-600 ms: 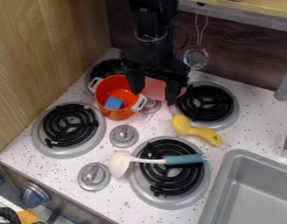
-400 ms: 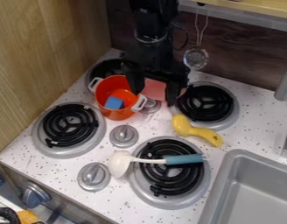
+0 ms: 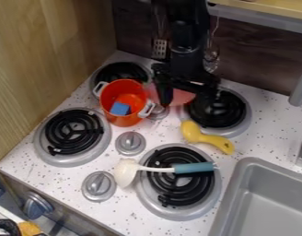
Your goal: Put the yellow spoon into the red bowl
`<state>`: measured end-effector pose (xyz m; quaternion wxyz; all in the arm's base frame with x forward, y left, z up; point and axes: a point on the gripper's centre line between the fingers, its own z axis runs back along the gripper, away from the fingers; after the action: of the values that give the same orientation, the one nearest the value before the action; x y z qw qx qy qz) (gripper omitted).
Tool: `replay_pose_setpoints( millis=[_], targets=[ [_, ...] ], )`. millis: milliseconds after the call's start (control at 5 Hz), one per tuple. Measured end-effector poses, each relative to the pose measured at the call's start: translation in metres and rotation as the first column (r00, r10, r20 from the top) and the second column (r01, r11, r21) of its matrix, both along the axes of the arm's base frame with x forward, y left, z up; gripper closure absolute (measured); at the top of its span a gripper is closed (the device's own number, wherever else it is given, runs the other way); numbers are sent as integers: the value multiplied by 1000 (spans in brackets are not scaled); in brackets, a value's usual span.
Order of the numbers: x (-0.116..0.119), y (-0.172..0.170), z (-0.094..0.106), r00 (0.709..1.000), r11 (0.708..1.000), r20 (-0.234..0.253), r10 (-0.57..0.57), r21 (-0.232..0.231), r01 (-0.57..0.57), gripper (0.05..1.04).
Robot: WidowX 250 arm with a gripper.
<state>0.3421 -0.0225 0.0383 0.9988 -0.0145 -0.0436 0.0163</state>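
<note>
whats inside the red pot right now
A blue block sits inside the red pot, near its front side. What lies right under the block, or tucked low behind the pot's near wall, is covered and can't be seen.

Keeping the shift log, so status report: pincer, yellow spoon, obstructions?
Pincer open, empty, in front of the reddish bowl. Yellow spoon lying on stovetop, nothing atop it. Orange pot close beside bowl.

Sink point(image 3: 264, 198) at right: matt grey metal, smooth. Cabinet wall point(image 3: 49, 60) at left: wood, grained. Yellow spoon point(image 3: 206, 137): smooth plastic look. Burner coils point(image 3: 73, 131): dark metal.
</note>
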Motion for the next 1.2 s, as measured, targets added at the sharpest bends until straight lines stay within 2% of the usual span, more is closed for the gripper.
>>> replay_pose_setpoints(
  millis=[200,400,800,1200],
  targets=[
    [15,1,-18,999,1000,42,12,13,-12,85],
    [19,0,-30,999,1000,43,-5,-20,6,85],
    [24,3,-53,995,998,88,55,-30,-53,85],
    [25,-3,-65,994,994,71,80,-83,-74,85]
  ],
)
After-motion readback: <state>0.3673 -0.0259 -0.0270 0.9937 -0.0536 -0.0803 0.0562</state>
